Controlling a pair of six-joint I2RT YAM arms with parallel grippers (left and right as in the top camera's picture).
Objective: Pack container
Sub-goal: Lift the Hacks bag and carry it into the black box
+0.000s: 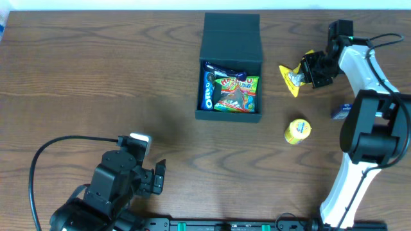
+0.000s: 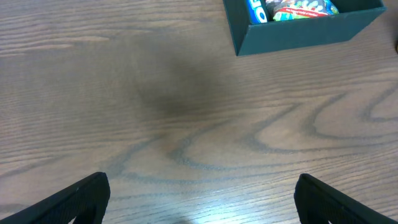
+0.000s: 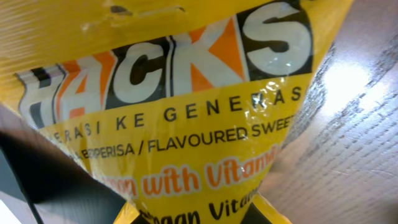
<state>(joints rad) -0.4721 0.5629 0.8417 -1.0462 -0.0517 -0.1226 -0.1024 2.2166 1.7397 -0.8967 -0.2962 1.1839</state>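
Container (image 1: 228,117) flap (image 1: 231,35) points away, toward far side; right tool (image 1: 303,74) grips yellow packet (image 3: 186,124); left tool (image 2: 199,199) wide.

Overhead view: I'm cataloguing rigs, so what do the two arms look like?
The left arm is all black and blocky, with a small white block near its wrist and a thick black cable looping out behind. The right arm has smooth white links between black joint housings and a thin black cable along it. Both end in black jaws.

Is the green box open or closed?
Open. The container has its lid flipped back, and the Oreo packet and other snacks show inside.
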